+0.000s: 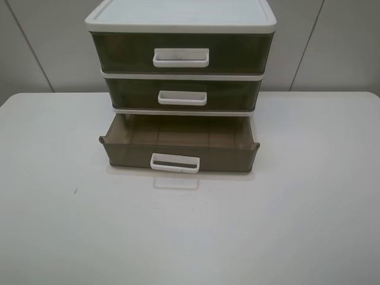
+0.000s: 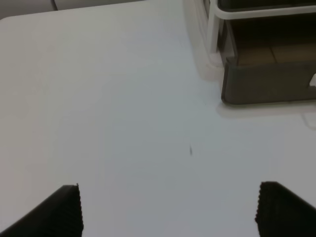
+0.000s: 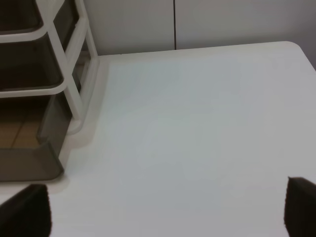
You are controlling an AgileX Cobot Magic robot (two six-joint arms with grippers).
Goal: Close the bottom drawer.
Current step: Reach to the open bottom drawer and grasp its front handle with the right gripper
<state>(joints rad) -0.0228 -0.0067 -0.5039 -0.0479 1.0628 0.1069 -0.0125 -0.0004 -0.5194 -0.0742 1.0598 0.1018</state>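
The bottom drawer (image 1: 178, 155) of the three-drawer unit (image 1: 181, 59) is pulled out toward the table's front; it is olive-brown, empty, with a white loop handle (image 1: 174, 163). The two drawers above are shut. No arm shows in the exterior high view. In the left wrist view my left gripper (image 2: 168, 210) is open over bare table, its black fingertips (image 2: 66, 207) wide apart, with the drawer's corner (image 2: 266, 84) ahead and apart from it. In the right wrist view my right gripper (image 3: 168, 207) is open, the drawer's other corner (image 3: 29, 158) beside one fingertip (image 3: 27, 207).
The unit stands at the back middle of a white table (image 1: 297, 225), near a grey wall. A small dark speck (image 1: 75, 191) marks the table on the left. The table's right back corner (image 3: 291, 47) shows in the right wrist view.
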